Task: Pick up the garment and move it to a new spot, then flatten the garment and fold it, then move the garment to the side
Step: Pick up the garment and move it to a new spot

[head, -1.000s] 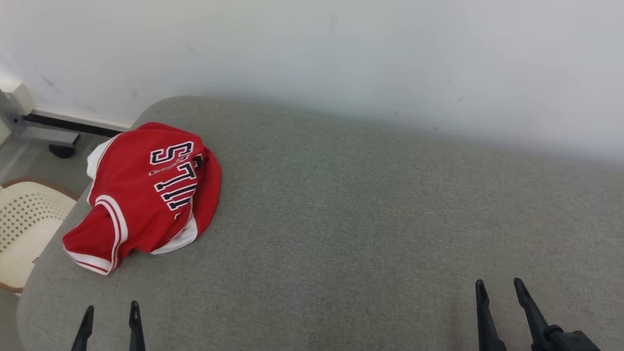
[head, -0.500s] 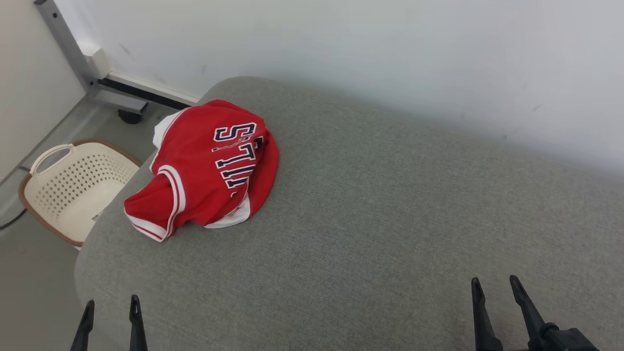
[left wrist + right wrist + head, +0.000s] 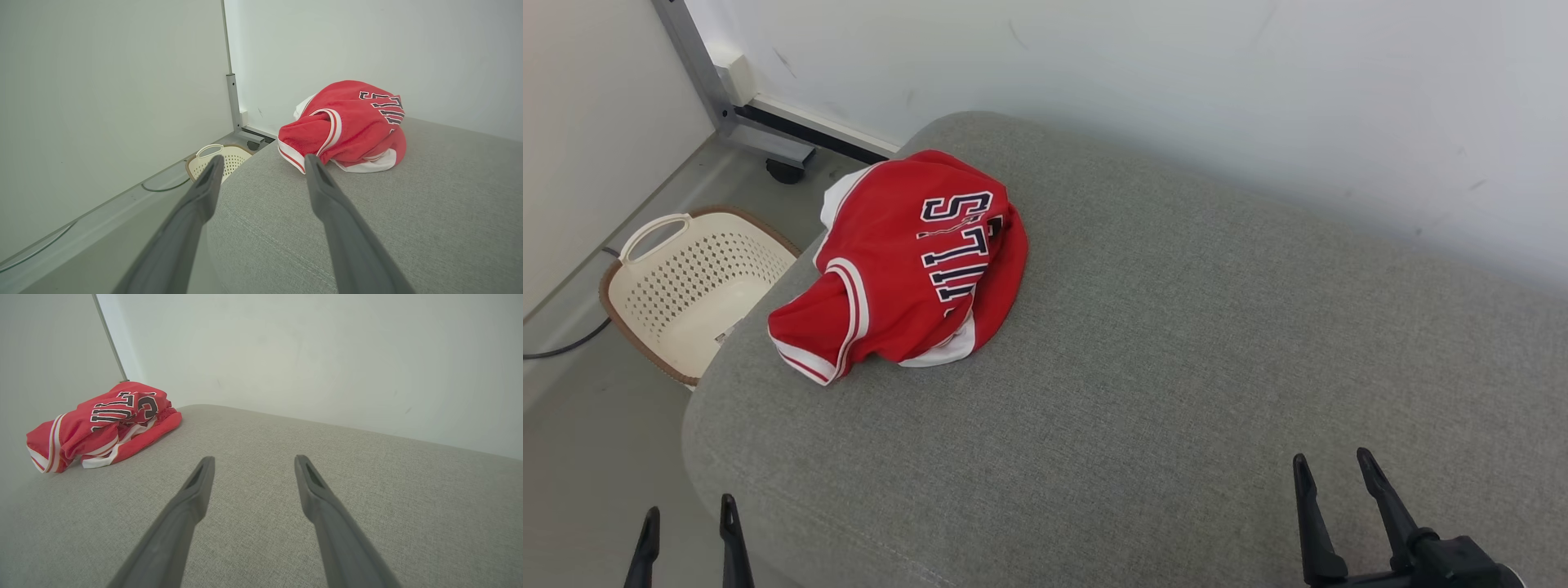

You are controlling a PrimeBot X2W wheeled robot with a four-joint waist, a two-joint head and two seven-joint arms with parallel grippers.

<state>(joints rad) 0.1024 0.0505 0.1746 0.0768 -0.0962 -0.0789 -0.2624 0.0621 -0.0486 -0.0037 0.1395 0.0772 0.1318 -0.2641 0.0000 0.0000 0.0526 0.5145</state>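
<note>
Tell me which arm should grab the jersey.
Left, most likely. The jersey lies crumpled at the left end of the cushion, ahead and to the right of the open left gripper. The open right gripper is much farther off.

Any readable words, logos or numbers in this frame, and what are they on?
"LLS": navy block letters with white outline, across the crumpled red jersey; a letter before them, possibly "U", is partly lost in a fold.
Thin script line beside those letters: too small to read.
No other text is legible.
</note>
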